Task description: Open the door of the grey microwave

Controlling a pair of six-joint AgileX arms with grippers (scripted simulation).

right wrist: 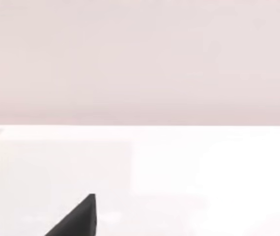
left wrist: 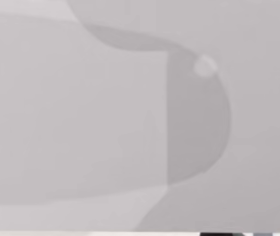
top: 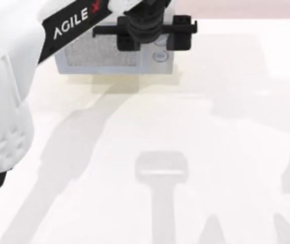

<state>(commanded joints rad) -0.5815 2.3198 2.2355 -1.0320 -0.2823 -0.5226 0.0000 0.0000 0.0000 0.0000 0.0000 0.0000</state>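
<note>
The grey microwave stands at the table's far edge, left of centre. Its door, with the speckled mesh window, faces the camera and lies flush with the front. The two-knob panel is to the door's right. My left arm reaches in from the left, and my left gripper hangs open over the microwave's top front edge, above the seam between door and knob panel. The left wrist view is filled by a close grey surface with curved shadows. My right gripper is parked off the top view; only a dark tip shows.
The white upper part of my left arm fills the top view's left side. Shadows of the arms fall on the pale tabletop in the middle and at the near right.
</note>
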